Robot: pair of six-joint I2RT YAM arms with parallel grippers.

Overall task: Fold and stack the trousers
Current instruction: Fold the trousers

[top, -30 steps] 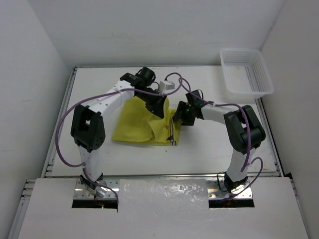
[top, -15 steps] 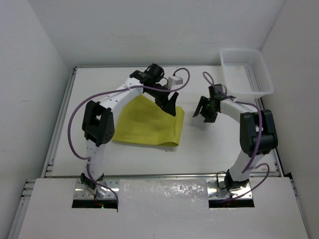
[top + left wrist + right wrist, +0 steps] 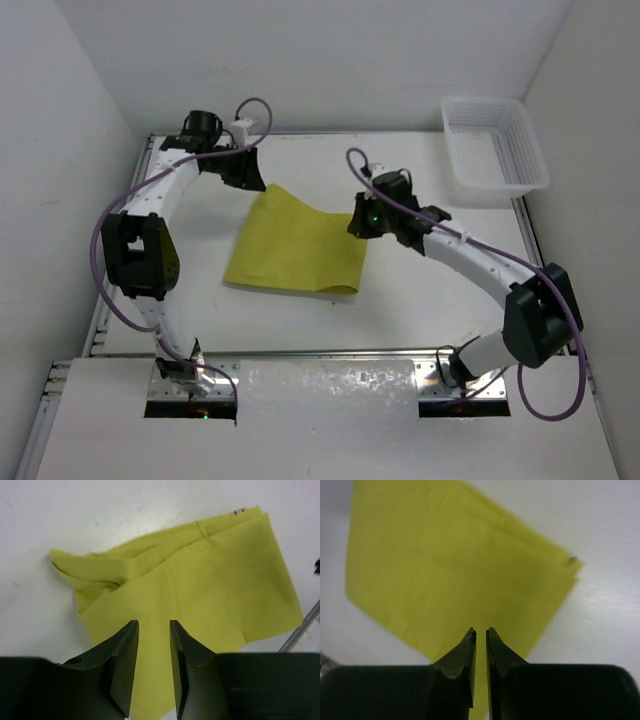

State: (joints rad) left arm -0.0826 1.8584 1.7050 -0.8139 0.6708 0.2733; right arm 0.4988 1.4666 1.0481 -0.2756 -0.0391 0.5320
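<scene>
The trousers (image 3: 298,243) lie folded into a flat mustard yellow-green rectangle in the middle of the table. My left gripper (image 3: 250,175) hovers off their far left corner. In the left wrist view it (image 3: 152,625) is open with a narrow gap and nothing between the fingers, the trousers (image 3: 200,580) spread below with bunched folds at their left end. My right gripper (image 3: 358,222) hangs over the trousers' right edge. In the right wrist view it (image 3: 481,630) is shut and empty above the smooth cloth (image 3: 445,565).
A white mesh basket (image 3: 495,145) stands at the far right corner of the table. White walls close in the table on the left, the right and the back. Purple cables loop from both arms.
The left gripper let go of the trousers and swung back to the far left, narrowing its jaws. The right gripper returned to the trousers' right edge and shut. The trousers now lie flat.
</scene>
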